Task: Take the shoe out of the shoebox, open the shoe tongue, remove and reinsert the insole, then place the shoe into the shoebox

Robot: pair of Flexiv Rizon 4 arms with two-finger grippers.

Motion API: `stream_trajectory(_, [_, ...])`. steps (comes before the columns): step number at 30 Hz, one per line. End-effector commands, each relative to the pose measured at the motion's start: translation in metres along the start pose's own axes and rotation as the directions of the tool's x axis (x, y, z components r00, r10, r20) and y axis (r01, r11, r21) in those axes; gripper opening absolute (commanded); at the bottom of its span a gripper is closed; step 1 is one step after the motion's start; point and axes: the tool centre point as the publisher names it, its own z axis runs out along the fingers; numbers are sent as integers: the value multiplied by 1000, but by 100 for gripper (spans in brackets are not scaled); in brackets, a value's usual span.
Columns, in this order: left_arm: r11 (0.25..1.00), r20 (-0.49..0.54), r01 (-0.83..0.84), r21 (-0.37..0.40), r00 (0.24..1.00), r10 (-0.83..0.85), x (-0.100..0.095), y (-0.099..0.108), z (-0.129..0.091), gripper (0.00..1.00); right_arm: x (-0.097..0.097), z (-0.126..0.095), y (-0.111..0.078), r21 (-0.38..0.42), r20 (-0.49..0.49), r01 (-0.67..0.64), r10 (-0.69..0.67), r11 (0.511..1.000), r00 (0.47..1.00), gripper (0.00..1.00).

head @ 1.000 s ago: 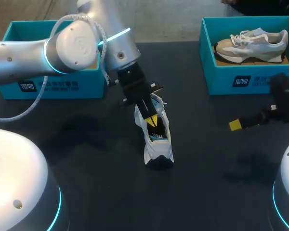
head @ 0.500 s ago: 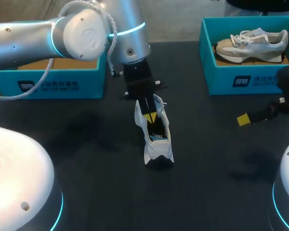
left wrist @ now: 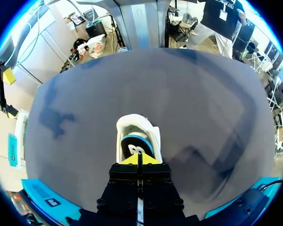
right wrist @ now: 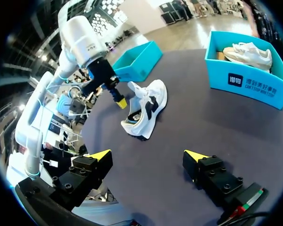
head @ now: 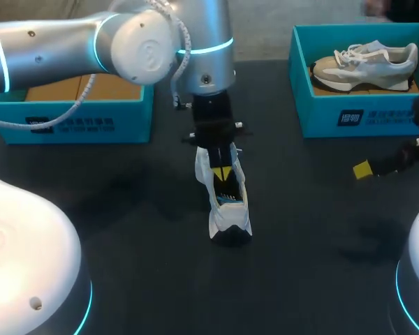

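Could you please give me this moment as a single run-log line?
shoe: on table | left gripper: shut, tips at shoe opening | right gripper: open, clear of shoe

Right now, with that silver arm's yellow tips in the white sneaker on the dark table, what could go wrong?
The white sneaker rests on the dark table with nothing pinning it: the right gripper hangs open, well away. If the left gripper, tips shut at the shoe's mouth, pulls, the whole shoe may slide or tip.

White shoe [head: 228, 215] with black patches and seemingly blue lining, teal shoebox [head: 315, 115]
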Motion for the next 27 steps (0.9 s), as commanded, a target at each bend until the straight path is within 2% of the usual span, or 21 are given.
stream_trajectory(1, [1000,-7,-1,2,1000,1,-3,3,8,0,3,0,-4,-8,6,-1,1,1000,1000,100])
stream_trajectory(11, [1000,-43,16,-7,999,-16,-4,6,22,0,3,0,-4,-8,6,-1,1,1000,1000,100])
stream_trajectory(27, [998,-53,31,-62,998,-34,-2,19,52,0,3,0,-4,-8,6,-1,1,1000,1000,100])
